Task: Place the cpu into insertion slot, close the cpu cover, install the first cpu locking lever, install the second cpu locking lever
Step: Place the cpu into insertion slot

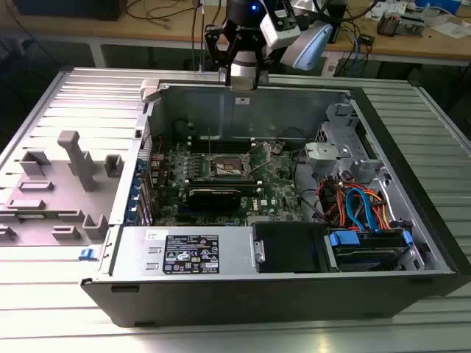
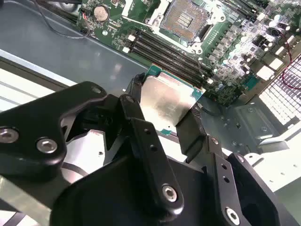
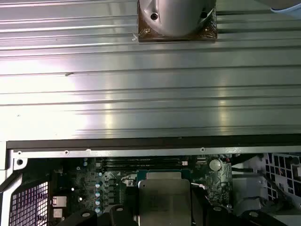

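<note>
The cpu (image 2: 167, 101), a flat square chip with a dull silver top, is pinched by its edges between my black fingers (image 2: 137, 96). My gripper (image 2: 164, 107) is shut on it. The first wrist view shows the same chip (image 3: 164, 202) in the gripper (image 3: 164, 209), hanging over the green motherboard near the case's far wall. In the exterior view my gripper (image 1: 241, 73) is high above the back edge of the open computer case. The insertion slot (image 2: 186, 19) (image 1: 229, 168) lies uncovered on the board, apart from the chip, with its dark centre showing.
Long black memory slots (image 2: 164, 54) run between the chip and the socket. A black card (image 1: 213, 195), a power supply (image 1: 188, 254) and a drive cage with blue and orange cables (image 1: 360, 213) fill the case. Grey fixtures (image 1: 66, 176) stand on the table at the exterior view's left.
</note>
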Robot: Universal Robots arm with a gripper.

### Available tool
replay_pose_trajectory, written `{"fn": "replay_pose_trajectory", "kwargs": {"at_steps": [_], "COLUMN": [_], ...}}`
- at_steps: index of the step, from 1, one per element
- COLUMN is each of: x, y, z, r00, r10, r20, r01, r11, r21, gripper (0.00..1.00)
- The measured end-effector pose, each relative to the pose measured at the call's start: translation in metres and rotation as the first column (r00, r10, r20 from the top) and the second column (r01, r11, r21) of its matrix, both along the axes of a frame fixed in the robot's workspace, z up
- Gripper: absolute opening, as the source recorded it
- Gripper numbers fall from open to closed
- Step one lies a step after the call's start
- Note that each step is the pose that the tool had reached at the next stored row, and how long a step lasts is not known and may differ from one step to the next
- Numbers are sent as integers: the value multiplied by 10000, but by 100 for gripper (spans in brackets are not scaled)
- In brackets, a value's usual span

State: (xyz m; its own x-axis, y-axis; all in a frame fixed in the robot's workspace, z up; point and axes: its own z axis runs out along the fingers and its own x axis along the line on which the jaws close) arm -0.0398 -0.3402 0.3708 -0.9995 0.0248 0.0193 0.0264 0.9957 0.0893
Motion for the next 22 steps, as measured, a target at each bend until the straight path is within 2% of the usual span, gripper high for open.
{"fn": "replay_pose_trajectory", "kwargs": {"at_steps": [4,8,22], "x": [0,0,0], "y": [-6,-33,-58], "z": [0,-1,0], "r00": [10000,10000,10000], "r10": [1,-1,0], "r20": [0,1,0], "r01": [-1,1,0], "r11": [10000,10000,10000], "r21": [8,12,11], "gripper": [54,54,54]}}
